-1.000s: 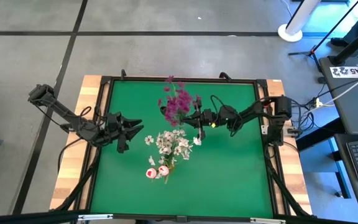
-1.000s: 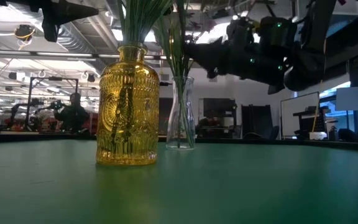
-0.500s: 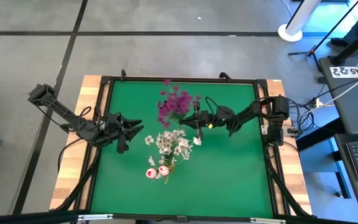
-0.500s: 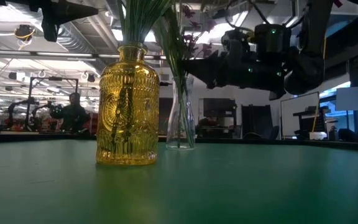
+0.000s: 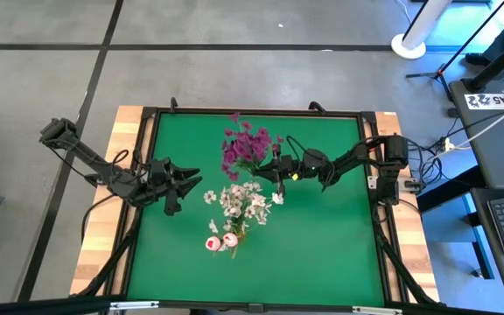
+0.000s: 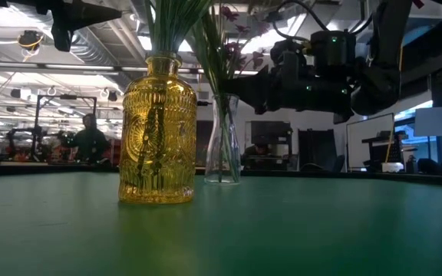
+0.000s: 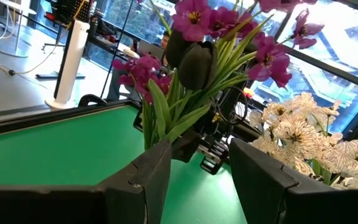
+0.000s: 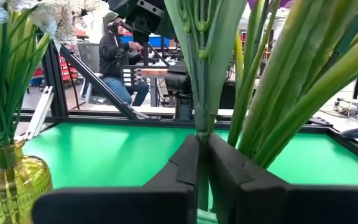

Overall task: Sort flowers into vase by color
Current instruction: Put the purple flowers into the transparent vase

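Note:
A bunch of magenta-purple flowers (image 5: 247, 147) stands with its green stems in a narrow clear vase (image 6: 222, 146) near the table's middle. My right gripper (image 5: 276, 166) is beside that bunch, on its right, shut on one stem. White blossom sprays (image 5: 245, 199) fill a yellow glass vase (image 6: 157, 138) nearer the front. Pink and white buds (image 5: 220, 242) show just in front of them; what they rest on is hidden. My left gripper (image 5: 191, 180) waits open to the left of the flowers, touching nothing. My right gripper pinches one green stem (image 8: 201, 124) of the magenta bunch between its two fingers, below the leaves. The fingers (image 8: 185, 163) come level from the table's right and lie across the upright stem. The stem runs down between them toward the clear vase; its lower end is hidden.
The green mat has a black frame (image 5: 261, 112) and wooden side boards. The two vases stand close together. Bare mat lies right of and in front of the flowers. People sit in the room behind the table (image 8: 120, 59).
My right gripper has moved a little down, staying shut on the stem. The magenta bunch has come down with it. The left arm has kept still.

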### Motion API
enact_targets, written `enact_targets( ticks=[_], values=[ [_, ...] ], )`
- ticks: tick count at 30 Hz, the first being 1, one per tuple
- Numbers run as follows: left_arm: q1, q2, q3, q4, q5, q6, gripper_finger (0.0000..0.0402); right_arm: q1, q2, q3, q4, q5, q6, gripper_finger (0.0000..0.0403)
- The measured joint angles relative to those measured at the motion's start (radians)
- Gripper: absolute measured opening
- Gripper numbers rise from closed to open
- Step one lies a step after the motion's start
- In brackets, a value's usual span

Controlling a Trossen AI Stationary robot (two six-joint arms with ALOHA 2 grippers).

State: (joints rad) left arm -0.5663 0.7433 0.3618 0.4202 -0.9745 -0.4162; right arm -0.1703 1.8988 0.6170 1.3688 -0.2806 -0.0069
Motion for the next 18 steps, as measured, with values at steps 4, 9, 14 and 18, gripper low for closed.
enact_targets(
  ticks=[4, 9, 14, 18],
  values=[
    [0.000, 0.000, 0.000, 0.000, 0.000, -0.001, 0.0159, 0.000, 0.000, 0.000, -0.002, 0.000, 0.030, 0.0033],
    [0.000, 0.000, 0.000, 0.000, 0.000, -0.001, 0.0159, 0.000, 0.000, -0.001, -0.004, 0.000, 0.057, 0.0035],
    [0.000, 0.000, 0.000, 0.000, 0.000, -0.002, 0.0159, 0.000, 0.000, -0.001, -0.008, -0.013, 0.074, 0.0045],
    [0.000, 0.000, 0.000, 0.000, 0.000, -0.001, 0.0159, 0.000, 0.000, -0.001, -0.010, -0.028, 0.078, 0.0071]
  ],
)
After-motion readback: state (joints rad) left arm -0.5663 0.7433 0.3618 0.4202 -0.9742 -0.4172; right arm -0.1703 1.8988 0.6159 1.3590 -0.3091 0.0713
